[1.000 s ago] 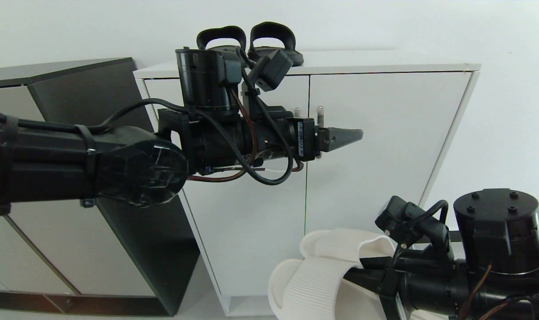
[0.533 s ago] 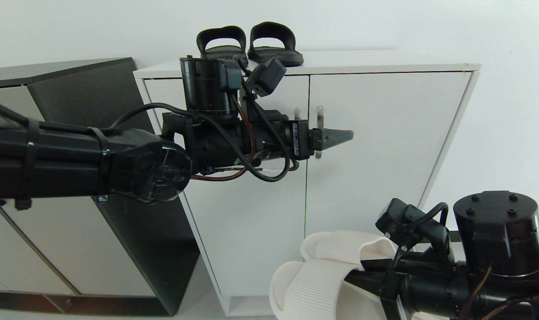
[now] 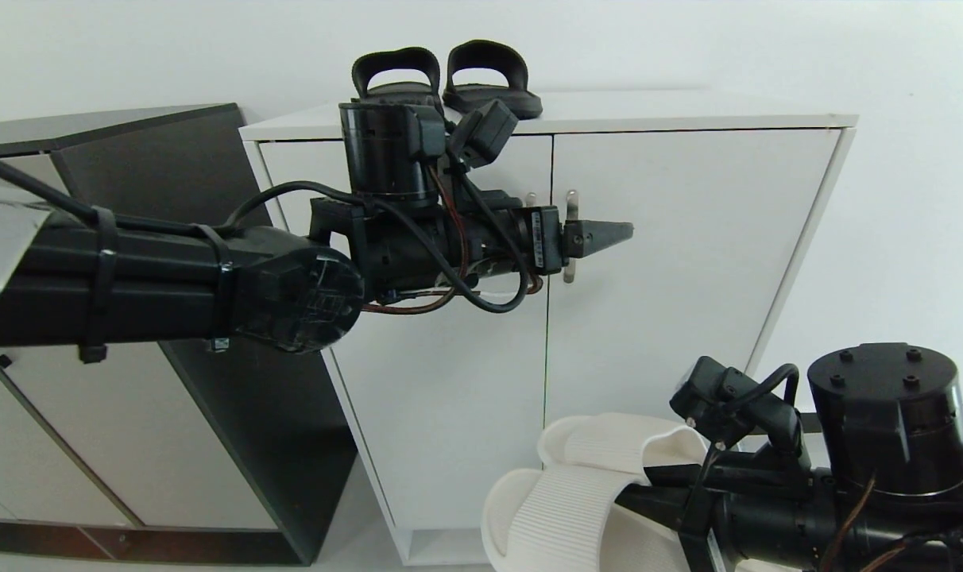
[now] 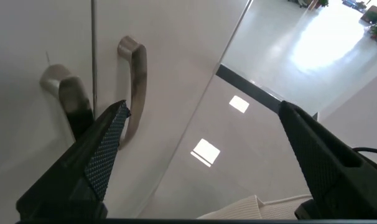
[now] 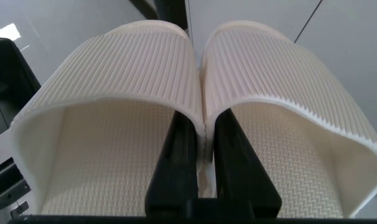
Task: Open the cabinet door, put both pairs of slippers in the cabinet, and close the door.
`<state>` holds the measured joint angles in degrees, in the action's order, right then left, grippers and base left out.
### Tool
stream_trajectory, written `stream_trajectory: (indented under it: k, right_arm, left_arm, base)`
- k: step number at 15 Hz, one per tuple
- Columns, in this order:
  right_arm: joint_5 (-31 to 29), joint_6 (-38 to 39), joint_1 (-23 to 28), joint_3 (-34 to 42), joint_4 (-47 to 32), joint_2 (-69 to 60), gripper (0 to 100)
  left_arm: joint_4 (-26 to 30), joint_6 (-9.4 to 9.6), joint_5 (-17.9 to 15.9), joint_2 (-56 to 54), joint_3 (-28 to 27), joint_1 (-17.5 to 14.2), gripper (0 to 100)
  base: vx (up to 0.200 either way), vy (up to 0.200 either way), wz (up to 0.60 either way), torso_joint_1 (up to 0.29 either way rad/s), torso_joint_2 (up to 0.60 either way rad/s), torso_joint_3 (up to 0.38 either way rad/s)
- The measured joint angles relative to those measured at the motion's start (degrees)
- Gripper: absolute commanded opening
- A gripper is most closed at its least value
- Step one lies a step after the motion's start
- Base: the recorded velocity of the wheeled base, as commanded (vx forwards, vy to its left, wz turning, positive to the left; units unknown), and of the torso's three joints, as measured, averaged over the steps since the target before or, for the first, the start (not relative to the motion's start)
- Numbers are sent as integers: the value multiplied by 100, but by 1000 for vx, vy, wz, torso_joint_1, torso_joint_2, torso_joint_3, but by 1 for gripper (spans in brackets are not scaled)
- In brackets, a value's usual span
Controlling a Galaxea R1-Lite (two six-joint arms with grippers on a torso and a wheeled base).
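Handle (image 4: 135, 81) stands just beside, perhaps touching, the wide-open left pincer (image 4: 204, 114); right pincer (image 5: 204, 134) clamps white slippers (image 5: 114, 81).

— How is the light?
— Bright and even. The white cabinet (image 3: 688, 238) almost melts into the wall (image 3: 910, 63), with soft shade beneath its top.
— Any glare?
— In the left wrist view, bright patches gleam on the glossy floor (image 4: 269, 143). The white slippers (image 5: 139, 68) show gentle shade under their straps.

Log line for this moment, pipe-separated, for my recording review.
left gripper open at door handles | right gripper shut on white slippers | black slippers atop cabinet | doors closed
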<state>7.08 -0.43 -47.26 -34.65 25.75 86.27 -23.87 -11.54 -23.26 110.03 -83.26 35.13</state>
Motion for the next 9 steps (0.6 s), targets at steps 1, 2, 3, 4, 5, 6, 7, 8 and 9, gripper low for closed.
stream_trajectory:
  k: [1,2,3,4,5,6,7,8,9]
  right_arm:
    - [0,0,0,2,0,2,0]
    - [0,0,0,2,0,2,0]
    - [2,0,-2,2,0,9,0]
    - [2,0,-2,2,0,30,0]
    - [0,0,0,0,0,49,0]
    - [0,0,0,-2,-2,63,0]
    - [2,0,0,-5,0,69,0]
    - [0,0,0,-5,0,74,0]
    - [0,0,0,-5,0,80,0]
  left_arm:
    - [-2,2,5,38,-23,0,100]
    - [0,5,6,74,-37,1,100]
    - [4,5,11,113,-48,11,100]
    - [15,5,11,144,-69,15,100]
    - [26,5,17,166,-94,23,100]
    - [33,5,17,184,-111,34,100]
    - [33,6,16,193,-119,41,100]
    - [33,6,11,201,-127,45,0]
    - [30,5,9,204,-130,45,0]
  base:
    - [0,0,0,0,0,0]
    - [0,0,0,0,0,0]
    - [0,0,0,0,0,0]
    - [0,0,0,0,0,0]
    - [0,0,0,0,0,0]
    - [0,0,0,0,0,0]
    - [0,0,0,0,0,0]
    - [0,0,0,0,0,0]
    - [0,0,0,0,0,0]
